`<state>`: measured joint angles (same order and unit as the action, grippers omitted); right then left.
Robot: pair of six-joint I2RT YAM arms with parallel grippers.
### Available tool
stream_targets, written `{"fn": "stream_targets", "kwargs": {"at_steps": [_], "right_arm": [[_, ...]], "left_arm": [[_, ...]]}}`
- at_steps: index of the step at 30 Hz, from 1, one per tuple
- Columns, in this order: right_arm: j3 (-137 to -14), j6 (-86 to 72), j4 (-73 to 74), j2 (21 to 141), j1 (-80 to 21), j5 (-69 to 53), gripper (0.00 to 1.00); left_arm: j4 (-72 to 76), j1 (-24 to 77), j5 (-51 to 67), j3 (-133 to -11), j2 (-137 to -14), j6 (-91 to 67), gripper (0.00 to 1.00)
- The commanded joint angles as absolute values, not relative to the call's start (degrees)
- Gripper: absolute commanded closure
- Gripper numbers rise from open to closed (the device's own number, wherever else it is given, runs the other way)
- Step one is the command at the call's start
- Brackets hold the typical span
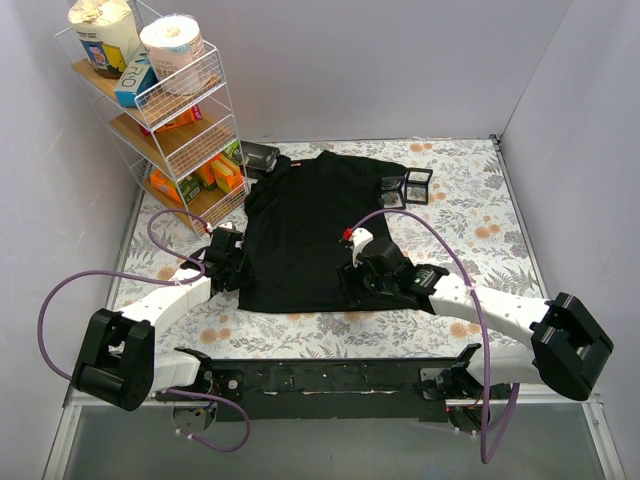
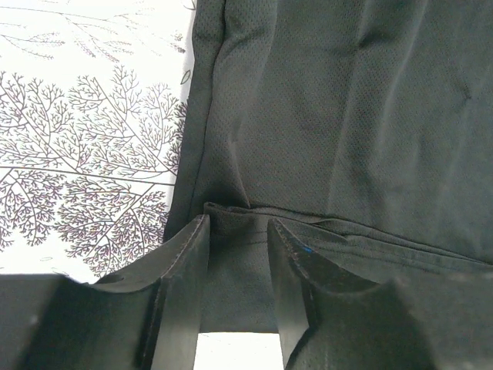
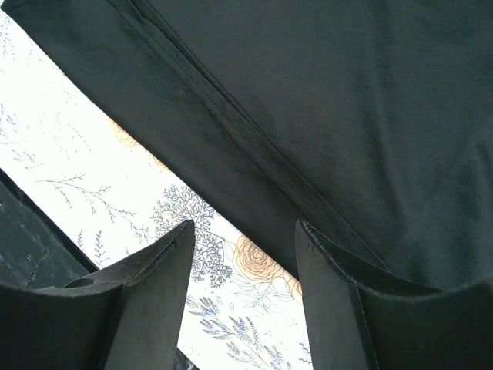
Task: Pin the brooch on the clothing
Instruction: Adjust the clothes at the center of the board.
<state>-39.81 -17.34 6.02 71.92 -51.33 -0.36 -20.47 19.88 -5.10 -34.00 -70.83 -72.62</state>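
Observation:
The clothing (image 1: 300, 230), a black T-shirt, lies flat in the middle of the flowered table. My left gripper (image 1: 228, 262) is at the shirt's left edge. In the left wrist view a fold of the clothing (image 2: 347, 116) fills the gap between the fingers (image 2: 185, 262), and the left gripper (image 2: 237, 223) is closing on it. My right gripper (image 1: 352, 275) hovers at the lower hem. In the right wrist view that gripper (image 3: 245, 227) stands open, with bare tablecloth between its fingers and the clothing (image 3: 347, 92) just beyond. The brooch is not in view.
A white wire rack (image 1: 170, 110) with boxes and paper rolls stands at the back left. Small black square frame boxes (image 1: 405, 188) sit by the shirt's right sleeve, and another dark box (image 1: 260, 155) lies near the collar. Purple cables loop over the table.

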Motion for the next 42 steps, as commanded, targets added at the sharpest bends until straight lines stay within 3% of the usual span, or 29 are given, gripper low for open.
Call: {"fn": "stream_targets", "kwargs": {"at_steps": [1,5,11,28,42], "right_arm": [[-39.73,-17.75,5.10,70.14,-50.98,-0.26,0.37],[-40.43,-17.67,5.01,70.49,-50.80,-0.26,0.37],[-42.45,-17.05,4.48,72.33,-50.28,-0.26,0.37],[-56.42,-17.31,2.29,91.57,-46.76,-5.89,0.39],[-61.17,-16.26,-2.63,96.94,-47.90,-12.73,0.41]], "left_arm": [[-19.34,19.86,-4.48,-33.93,-70.84,-72.16,0.67],[-19.51,19.86,-4.31,-33.40,-70.75,-72.60,0.76],[-19.51,19.86,-3.60,-32.52,-69.88,-73.12,1.00],[-20.56,19.86,11.42,-26.37,-56.26,-81.65,1.00],[-27.41,19.86,20.83,-26.28,-50.98,-87.54,1.00]]}}
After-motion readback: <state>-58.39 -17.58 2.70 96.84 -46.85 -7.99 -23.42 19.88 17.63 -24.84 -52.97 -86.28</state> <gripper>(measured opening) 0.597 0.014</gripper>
